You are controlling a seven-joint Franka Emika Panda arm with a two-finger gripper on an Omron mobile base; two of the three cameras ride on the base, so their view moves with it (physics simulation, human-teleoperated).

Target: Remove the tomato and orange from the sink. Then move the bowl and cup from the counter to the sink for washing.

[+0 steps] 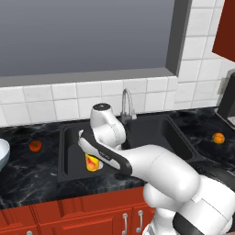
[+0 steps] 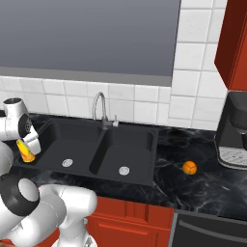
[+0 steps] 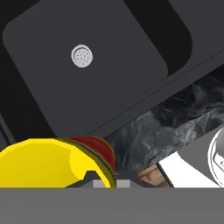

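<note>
My gripper (image 1: 91, 156) is shut on the rim of the yellow cup (image 1: 93, 163), which hangs tilted over the front of the left basin of the black sink (image 1: 153, 131). From the right base the cup (image 2: 25, 152) shows at the far left, beside the sink (image 2: 132, 144). In the hand view the cup (image 3: 43, 162) sits low at the left, above the basin floor of the sink (image 3: 100, 87) and its round drain (image 3: 82, 56). The tomato (image 1: 35, 146) lies on the left counter. The orange (image 1: 218, 137) (image 2: 189, 167) rests on the right counter. The pale bowl (image 1: 2, 153) is cut off by the left edge.
A curved steel faucet (image 1: 126, 104) (image 2: 99, 107) rises behind the divider between the basins. A dark coffee machine (image 2: 234, 132) stands at the far right of the counter. Red cabinet doors (image 1: 92, 220) run below the counter edge.
</note>
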